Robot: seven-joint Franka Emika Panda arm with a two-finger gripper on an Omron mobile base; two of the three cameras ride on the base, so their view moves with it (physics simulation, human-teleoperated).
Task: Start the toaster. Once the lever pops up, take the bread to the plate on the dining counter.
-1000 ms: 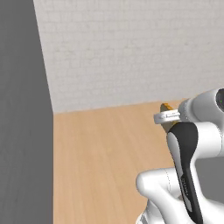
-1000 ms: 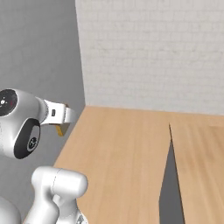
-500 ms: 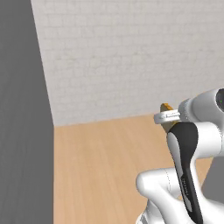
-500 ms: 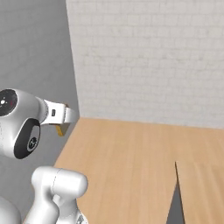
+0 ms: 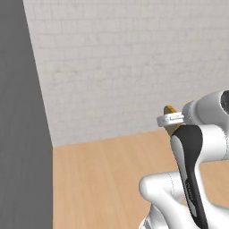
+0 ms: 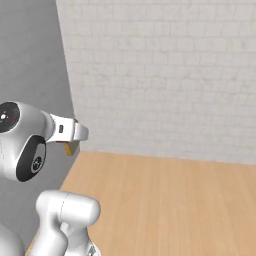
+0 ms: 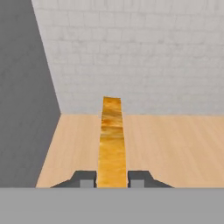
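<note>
The pincer (image 7: 112,179) is closed on the golden-brown slice of bread with its darker orange crust (image 7: 111,140), one dark fingertip pressed to each flat face, so the slice stands on edge and juts straight out ahead of the hand. From the left base view a corner of the bread (image 5: 170,111) peeks past the white wrist, held up in the air above the light-wood floor (image 5: 103,179) that runs to the pale tiled wall (image 5: 125,67) (a flat grey panel (image 5: 22,125) closes off the left side). Judging by this, the toasting and pick-up are done; what remains is carrying the slice to the plate on the dining counter and setting it down.
</note>
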